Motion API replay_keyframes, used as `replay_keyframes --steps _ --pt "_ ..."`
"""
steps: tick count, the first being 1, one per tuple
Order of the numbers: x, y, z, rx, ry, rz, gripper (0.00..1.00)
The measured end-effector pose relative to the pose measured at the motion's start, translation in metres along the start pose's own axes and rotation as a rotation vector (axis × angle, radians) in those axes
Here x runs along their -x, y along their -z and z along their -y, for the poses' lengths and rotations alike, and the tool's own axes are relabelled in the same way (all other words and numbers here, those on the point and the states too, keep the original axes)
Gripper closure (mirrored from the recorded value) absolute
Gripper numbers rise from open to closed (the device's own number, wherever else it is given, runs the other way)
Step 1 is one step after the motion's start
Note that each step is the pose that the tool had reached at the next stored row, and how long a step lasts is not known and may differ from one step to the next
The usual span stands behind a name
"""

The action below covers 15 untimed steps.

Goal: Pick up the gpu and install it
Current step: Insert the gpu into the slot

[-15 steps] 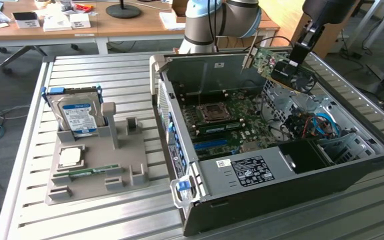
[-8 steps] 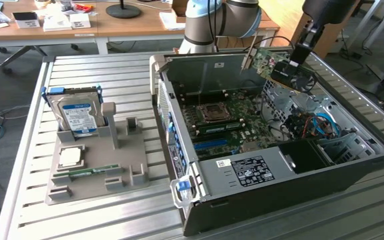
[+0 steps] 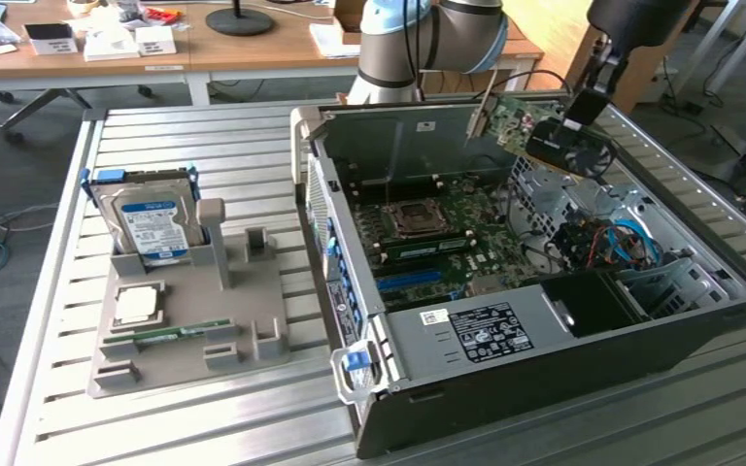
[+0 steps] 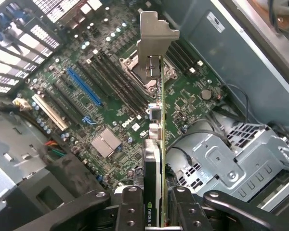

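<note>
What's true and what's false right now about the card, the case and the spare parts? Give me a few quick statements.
1. The fingers grip the graphics card over the open computer case. True.
2. The graphics card is seated in a slot. False: it hangs clear of the motherboard.
3. The hard drive stands upright in the grey stand. True.
4. The grey stand sits at the exterior view's right of the computer case. False: it sits at its left.

Green gpu [image 3: 542, 131] tilted, aloft over the motherboard [image 3: 464, 218]
</note>
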<state>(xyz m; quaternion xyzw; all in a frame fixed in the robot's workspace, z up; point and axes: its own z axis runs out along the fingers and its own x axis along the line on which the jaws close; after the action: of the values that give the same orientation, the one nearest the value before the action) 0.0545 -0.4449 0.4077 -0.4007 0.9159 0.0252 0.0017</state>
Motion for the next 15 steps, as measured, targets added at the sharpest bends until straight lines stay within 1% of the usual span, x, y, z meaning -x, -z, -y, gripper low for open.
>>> replay_keyframes --steps 8,15 --pt "-0.0001 -0.0002 -0.0001 0.0022 0.097 -0.0044 0.73" --pt "-0.0002 -0.0002 -0.0002 0.0024 0.104 -0.0047 0.73"
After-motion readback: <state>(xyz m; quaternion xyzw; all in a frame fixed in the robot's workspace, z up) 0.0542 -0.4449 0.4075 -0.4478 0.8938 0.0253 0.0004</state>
